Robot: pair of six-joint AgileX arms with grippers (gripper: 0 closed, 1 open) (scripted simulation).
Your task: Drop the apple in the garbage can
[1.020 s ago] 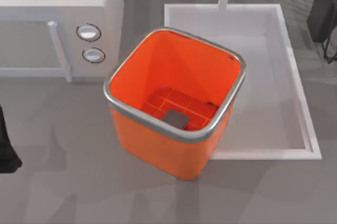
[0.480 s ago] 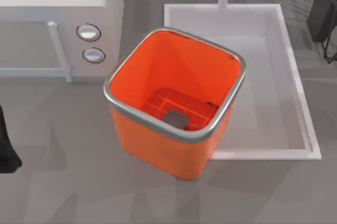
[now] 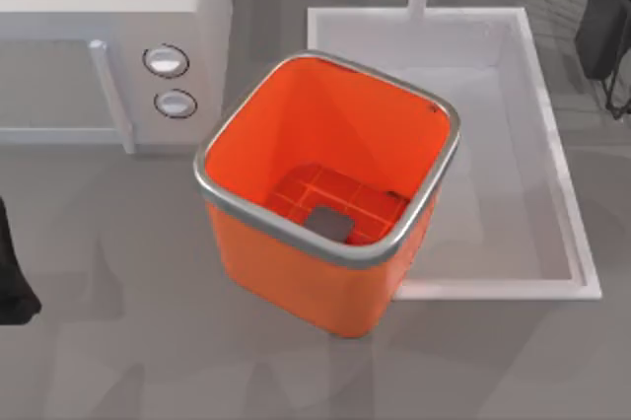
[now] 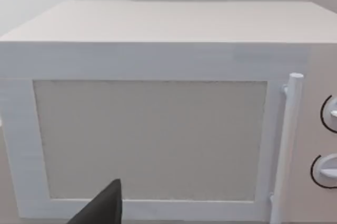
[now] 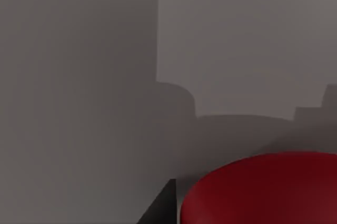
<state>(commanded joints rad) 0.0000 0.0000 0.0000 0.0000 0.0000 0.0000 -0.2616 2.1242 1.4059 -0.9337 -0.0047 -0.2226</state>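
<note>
The garbage can (image 3: 296, 262), bright orange with a silver rim, stands open at the table's middle, with a grid floor and a grey square inside. In the right wrist view the dark red apple (image 5: 263, 192) sits close up against one dark finger (image 5: 164, 205) of my right gripper (image 5: 247, 216), which is shut on it, with a grey counter behind. My right arm (image 3: 603, 26) is out of the top view. My left arm (image 3: 12, 277) is parked at the left edge, and one of its fingertips (image 4: 105, 208) faces the microwave.
A white microwave (image 3: 108, 35) with two round knobs and a bar handle stands at the back left. A white sink basin (image 3: 552, 144) with a faucet lies right of the can, almost touching it. Grey counter stretches along the front.
</note>
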